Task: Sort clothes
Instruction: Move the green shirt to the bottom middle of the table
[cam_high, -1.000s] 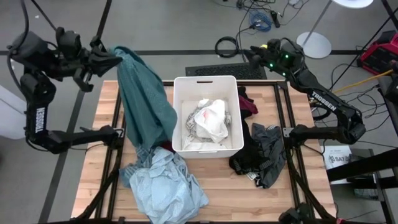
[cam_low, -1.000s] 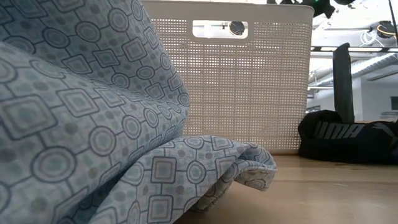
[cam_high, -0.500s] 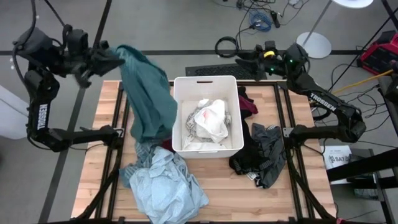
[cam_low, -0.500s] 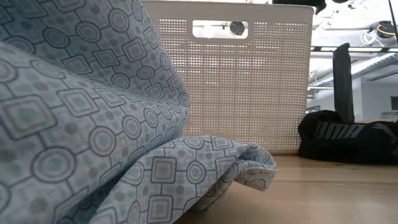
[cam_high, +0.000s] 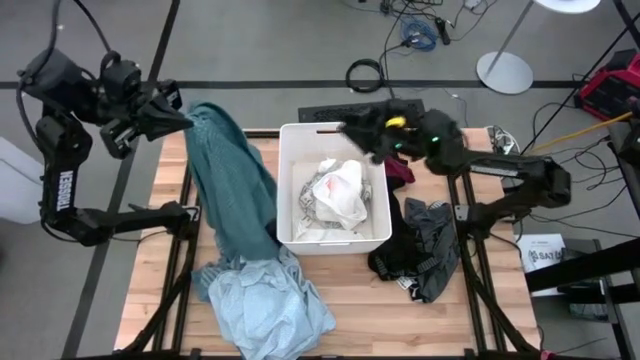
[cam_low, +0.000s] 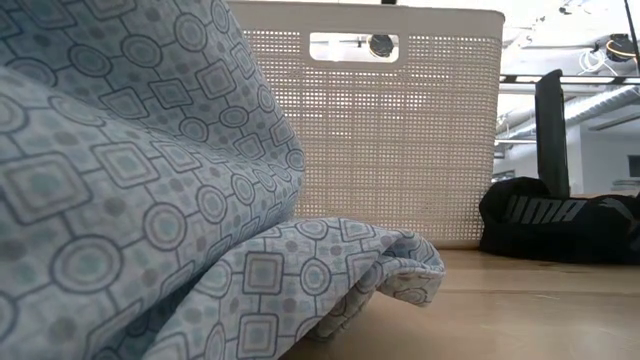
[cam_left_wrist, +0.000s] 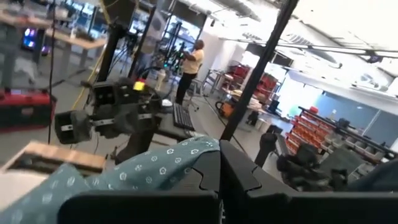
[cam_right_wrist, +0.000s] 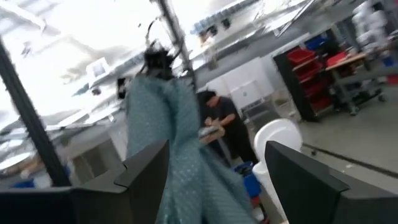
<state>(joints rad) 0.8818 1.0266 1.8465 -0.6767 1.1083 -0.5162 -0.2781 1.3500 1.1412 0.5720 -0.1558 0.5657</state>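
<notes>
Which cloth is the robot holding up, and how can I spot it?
Find the white bin mid-table. Left of it, the left gripper is shut on a teal cloth that hangs down to the table. Its neighbour, the light blue cloth, lies crumpled flat below.

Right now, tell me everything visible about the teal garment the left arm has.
The teal garment is soft, thin fabric, teal with a small pale repeating print that shows in the left wrist view. The left pincer, shut, pinches its top corner above the table's far left edge. From there it hangs and drapes in a long band down the left side of the white bin. Its lower end rests on the light blue patterned cloth at the table's near edge.
</notes>
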